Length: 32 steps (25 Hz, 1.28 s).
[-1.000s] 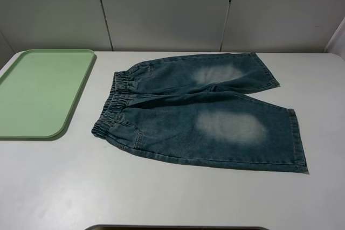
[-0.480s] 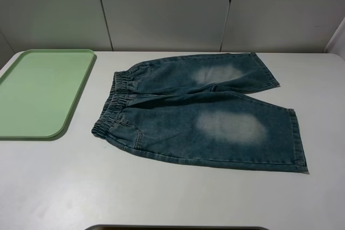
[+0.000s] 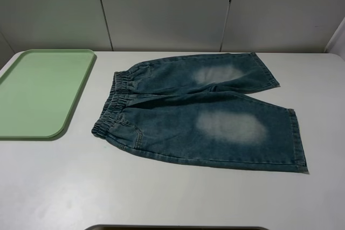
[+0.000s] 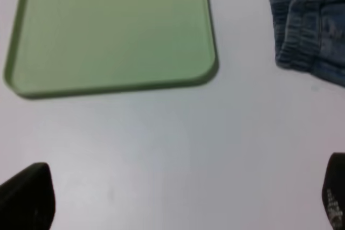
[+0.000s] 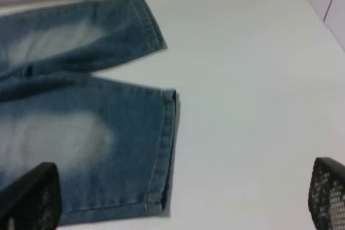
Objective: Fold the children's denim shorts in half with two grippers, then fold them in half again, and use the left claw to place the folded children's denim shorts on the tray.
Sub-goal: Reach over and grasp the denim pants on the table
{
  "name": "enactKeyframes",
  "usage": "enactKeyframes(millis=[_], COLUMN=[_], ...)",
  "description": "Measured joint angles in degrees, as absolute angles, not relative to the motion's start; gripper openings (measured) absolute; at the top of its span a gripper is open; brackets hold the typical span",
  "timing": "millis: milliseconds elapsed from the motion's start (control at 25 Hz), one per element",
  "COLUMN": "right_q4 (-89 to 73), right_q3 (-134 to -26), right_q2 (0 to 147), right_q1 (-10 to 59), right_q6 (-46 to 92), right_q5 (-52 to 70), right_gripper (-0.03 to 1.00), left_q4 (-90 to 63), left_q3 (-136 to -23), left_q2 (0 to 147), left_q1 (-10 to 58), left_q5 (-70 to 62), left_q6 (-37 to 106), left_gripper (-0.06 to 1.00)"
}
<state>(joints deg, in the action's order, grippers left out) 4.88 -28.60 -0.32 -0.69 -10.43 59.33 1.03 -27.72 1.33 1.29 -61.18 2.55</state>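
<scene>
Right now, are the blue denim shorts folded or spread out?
Spread out. The blue denim shorts lie flat on the white table, both legs showing side by side.

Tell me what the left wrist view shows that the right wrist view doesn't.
Only left wrist: the flat pale-green plastic tray, the elastic waistband of the blue denim shorts, the open left gripper. Only right wrist: the leg hems, a pale faded patch, the open right gripper. Both: the shorts lying on the white table, not gripped.

Faded denim shorts [image 3: 199, 114], smooth matt plastic tray [image 3: 38, 92], matt white tabletop [image 3: 161, 197]
</scene>
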Motion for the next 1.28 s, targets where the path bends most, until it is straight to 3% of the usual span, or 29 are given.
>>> enactKeyframes(millis=[520, 680, 880, 920, 960, 1280], right_q4=[0.0, -2.6, -3.6, -3.6, -3.6, -3.6], right_q3=[-35.5, -36.4, -38.5, -38.6, -39.9, -40.3], right_q2=[22.5, 27.4, 37.7, 38.1, 47.5, 58.5], right_q1=[-0.6, 0.9, 8.2, 8.5, 16.4, 26.8], right_q6=[-2.1, 1.4, 7.9, 8.4, 10.3, 15.5], right_q5=[52.3, 48.8, 46.3, 46.2, 45.9, 45.4], right_gripper=[0.69, 0.69, 0.69, 0.69, 0.69, 0.69], left_q4=[1.1, 1.5, 3.4, 3.6, 3.6, 4.4], left_q3=[-46.6, -51.5, -53.5, -53.5, -53.5, -53.5], left_q2=[37.0, 45.8, 53.9, 54.8, 54.8, 63.3], left_q1=[1.4, 6.9, 17.8, 18.9, 18.9, 25.7], left_q5=[-61.4, -60.9, -60.6, -60.6, -60.6, -60.5], left_q6=[9.5, 12.1, 14.7, 14.8, 14.8, 17.3], left_gripper=[0.98, 0.98, 0.97, 0.97, 0.97, 0.96])
